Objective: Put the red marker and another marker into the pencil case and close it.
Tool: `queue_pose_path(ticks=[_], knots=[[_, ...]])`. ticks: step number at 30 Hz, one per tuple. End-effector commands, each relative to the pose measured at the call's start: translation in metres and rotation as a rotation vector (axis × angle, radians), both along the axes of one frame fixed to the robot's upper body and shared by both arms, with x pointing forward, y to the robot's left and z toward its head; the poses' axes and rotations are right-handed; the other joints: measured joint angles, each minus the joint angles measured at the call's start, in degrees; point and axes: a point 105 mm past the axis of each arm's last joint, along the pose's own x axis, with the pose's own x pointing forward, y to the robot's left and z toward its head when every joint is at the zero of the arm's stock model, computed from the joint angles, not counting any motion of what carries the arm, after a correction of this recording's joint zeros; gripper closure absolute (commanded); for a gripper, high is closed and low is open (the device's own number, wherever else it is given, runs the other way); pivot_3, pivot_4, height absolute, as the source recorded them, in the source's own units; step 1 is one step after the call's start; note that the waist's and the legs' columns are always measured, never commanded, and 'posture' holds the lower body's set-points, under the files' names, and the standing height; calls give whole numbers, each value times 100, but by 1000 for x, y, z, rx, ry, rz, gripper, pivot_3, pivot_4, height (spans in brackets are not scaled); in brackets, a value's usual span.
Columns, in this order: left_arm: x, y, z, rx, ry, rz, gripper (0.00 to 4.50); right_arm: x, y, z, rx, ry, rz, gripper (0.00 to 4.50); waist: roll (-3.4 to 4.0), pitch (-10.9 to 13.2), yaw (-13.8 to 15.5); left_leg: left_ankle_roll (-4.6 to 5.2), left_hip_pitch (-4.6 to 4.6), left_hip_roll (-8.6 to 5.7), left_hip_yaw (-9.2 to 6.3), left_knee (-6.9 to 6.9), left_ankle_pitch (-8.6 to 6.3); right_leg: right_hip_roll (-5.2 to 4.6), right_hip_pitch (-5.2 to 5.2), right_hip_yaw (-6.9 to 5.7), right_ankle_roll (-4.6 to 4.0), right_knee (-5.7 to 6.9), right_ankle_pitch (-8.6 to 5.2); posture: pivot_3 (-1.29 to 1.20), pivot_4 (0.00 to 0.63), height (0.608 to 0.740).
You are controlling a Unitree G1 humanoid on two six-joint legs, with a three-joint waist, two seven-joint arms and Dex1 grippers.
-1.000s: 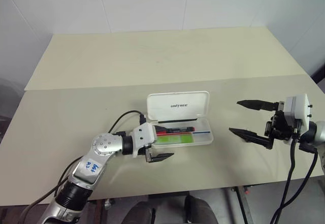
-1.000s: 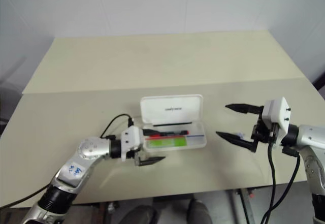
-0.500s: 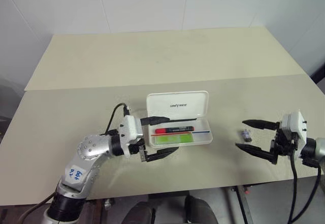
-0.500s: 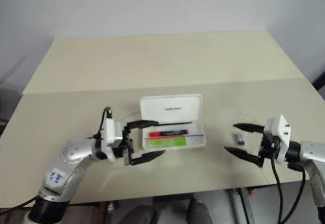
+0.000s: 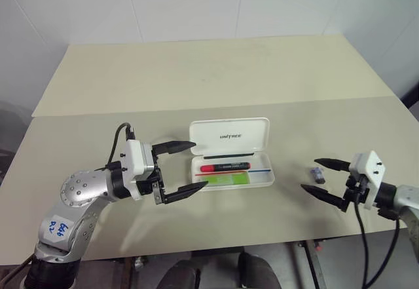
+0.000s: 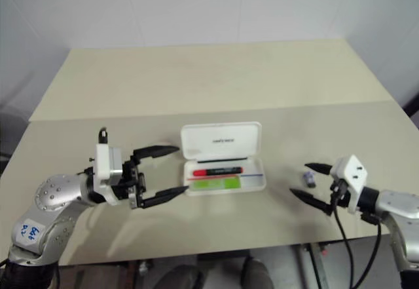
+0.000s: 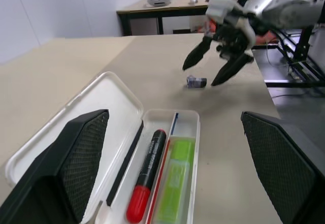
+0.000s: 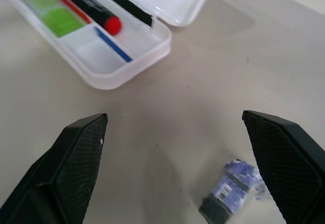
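The red marker lies inside the pencil case [image 5: 230,134] — lid up, so my left claw [image 5: 185,168] and right claw [image 5: 325,178] hang wide, empty.

table [image 5: 196,73]: pale beige top made of two panels, with a seam running across it from side to side. small dark bluish object [image 5: 317,173]: lies on its side on the near panel, toward the right edge. white wall [image 5: 196,4]: stands behind the far edge. second table [image 7: 167,3]: in the background, carrying a few items.
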Motion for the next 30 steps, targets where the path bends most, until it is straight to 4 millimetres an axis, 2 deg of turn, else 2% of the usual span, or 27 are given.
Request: queue_pose_path(ticks=[1, 6, 14, 23, 30], knots=[[-7, -1, 9, -11, -33, -1, 39, 2, 2, 3, -1, -36, -54, 0, 0, 1, 0, 0, -1, 0, 0, 0, 0, 1, 0, -1, 0, 0, 0, 0, 150, 740], [-4, 2, 10, -9, -33, 19, 39, 3, 3, -7, 29, -59, -166, 0, 0, 0, 2, -1, 0, -1, -1, 1, 0, 1, 1, 0, 0, 0, 0, 0, 150, 740], [-2, 0, 12, -9, -42, 17, 39, -1, -15, -25, 75, -74, -365, 0, 0, 0, -7, -1, 6, 1, 3, 3, 0, 6, 3, 7, 0, 2, 0, 0, 150, 740], [3, -1, 13, -18, -53, 8, 39, -5, -20, -41, 119, -44, -496, 0, -2, -2, -24, -1, 10, -2, 5, 3, 0, 6, 6, 13, -1, 3, 0, 0, 150, 740], [5, 0, 12, -22, -60, 4, 0, 0, -14, -40, 153, -62, -525, 2342, -1, -2, -20, 2, 17, -2, 4, 4, 4, 7, 13, 16, -3, 4, 2, 0, 150, 740]])
